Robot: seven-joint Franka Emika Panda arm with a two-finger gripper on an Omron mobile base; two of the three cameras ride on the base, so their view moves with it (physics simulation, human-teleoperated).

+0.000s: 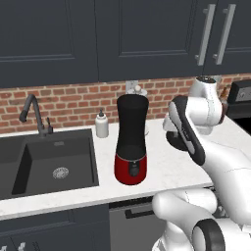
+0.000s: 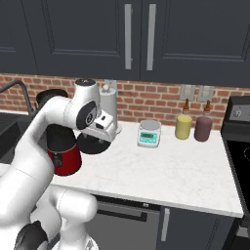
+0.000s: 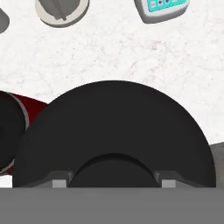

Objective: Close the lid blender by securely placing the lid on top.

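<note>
The gripper (image 2: pixel 95 138) holds the lid (image 2: pixel 95 144) from above, its fingers pinched on the knob at the lid's centre; in the hand view the lid (image 3: pixel 114 131) spreads as a broad black disc with the two finger tips set against the knob at the bottom edge. The lid hangs level in the air above the white counter (image 2: pixel 166 171), just right of the blender (image 1: pixel 131 139) and lower than the top of its jar. In the left base view the lid (image 1: pixel 172 138) shows as a dark edge behind the forearm, apart from the jar.

The blender stands upright on the counter (image 1: pixel 162 162) near the sink (image 1: pixel 46 164), its black jar open at the top and its red base facing the near edge. A soap bottle (image 1: pixel 101 123) stands at the brick wall, to the left of the blender and behind it, and a faucet (image 1: pixel 34 115) rises behind the sink.

To the right of the lid a small scale (image 2: pixel 149 133) sits on the counter, with a yellow jar (image 2: pixel 183 126) and a dark jar (image 2: pixel 203 128) farther right near the wall
</note>
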